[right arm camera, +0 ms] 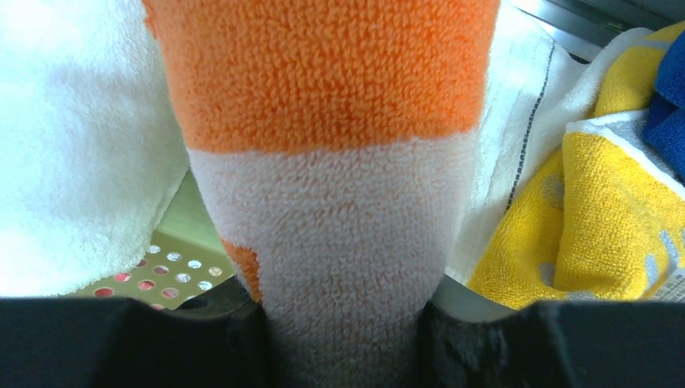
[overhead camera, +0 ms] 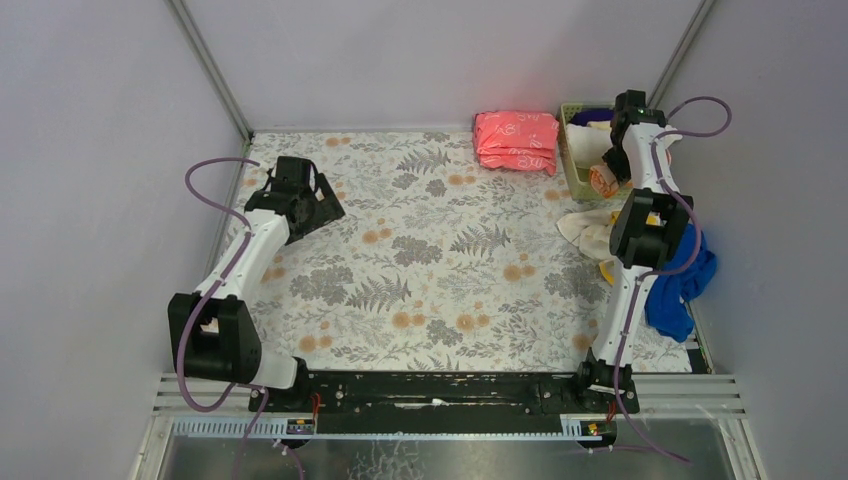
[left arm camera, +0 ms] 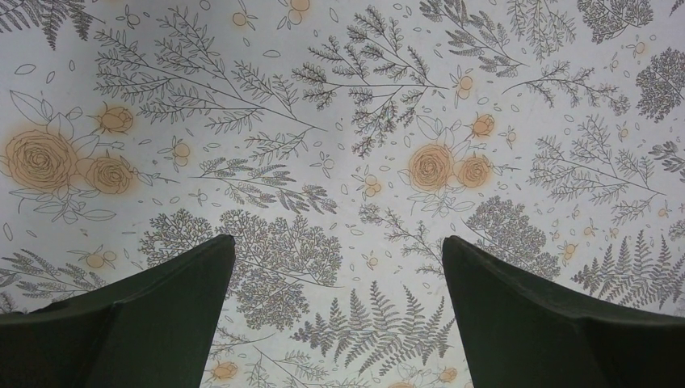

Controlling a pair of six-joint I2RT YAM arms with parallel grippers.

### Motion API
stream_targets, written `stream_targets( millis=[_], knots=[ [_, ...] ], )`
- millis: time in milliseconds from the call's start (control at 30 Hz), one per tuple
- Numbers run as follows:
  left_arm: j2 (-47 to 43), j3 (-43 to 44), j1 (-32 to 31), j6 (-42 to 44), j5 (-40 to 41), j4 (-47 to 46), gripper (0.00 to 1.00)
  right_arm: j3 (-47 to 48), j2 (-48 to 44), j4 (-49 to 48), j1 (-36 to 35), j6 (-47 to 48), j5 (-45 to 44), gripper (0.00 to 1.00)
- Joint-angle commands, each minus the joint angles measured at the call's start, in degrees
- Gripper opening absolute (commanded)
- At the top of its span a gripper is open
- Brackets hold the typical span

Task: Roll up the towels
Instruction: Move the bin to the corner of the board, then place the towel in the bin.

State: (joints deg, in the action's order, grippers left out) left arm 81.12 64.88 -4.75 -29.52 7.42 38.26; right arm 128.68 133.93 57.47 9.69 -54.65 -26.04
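The fingers [right arm camera: 161, 347] of the right gripper [right arm camera: 343, 331] are clenching the orange-and-white terry towel [right arm camera: 323, 121], which looks already rolled, and are holding it over the pale green perforated basket [right arm camera: 174, 263]. Left of them, a fluffy white towel [right arm camera: 73, 137] is lying in that basket. On the near side of the basket, the yellow white-printed towel [right arm camera: 598, 202], the cream towels [overhead camera: 588, 228] and the royal blue cloth [overhead camera: 680, 285] are lying loose, apparently unrolled. The left gripper [left arm camera: 339, 250] is hovering, spread wide, over the flowered tablecloth [left arm camera: 339, 97].

Top cam: high at near edge, looking down on the whole table [overhead camera: 430, 290]. Left wrist: close above its floral top. Right wrist: tight on orange towel [right arm camera: 323, 121], top view's upper right.
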Motion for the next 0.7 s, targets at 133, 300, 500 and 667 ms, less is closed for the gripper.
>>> stream_targets(
  millis=[133, 300, 500, 667],
  knots=[
    [0.5, -0.2, 0.2, 1.1, -1.0, -0.1, 1.0, -4.7, -7.6, -9.1, 0.0, -3.8, -3.4, 0.0],
    [1.1, -0.3, 0.5, 1.1, -1.6, -0.1, 1.0, -3.6, -4.8, -8.8, 0.0, -5.0, -2.5, 0.0],
    [1.7, -0.3, 0.6, 1.0, -2.1, -0.2, 1.0, -3.4, -0.3, -9.5, 0.0, -6.1, -1.5, 0.0],
    [2.0, -0.4, 0.7, 1.0, -2.3, -0.1, 1.0, -2.4, 4.2, -9.7, 0.0, -7.4, 0.5, 0.0]
  ],
)
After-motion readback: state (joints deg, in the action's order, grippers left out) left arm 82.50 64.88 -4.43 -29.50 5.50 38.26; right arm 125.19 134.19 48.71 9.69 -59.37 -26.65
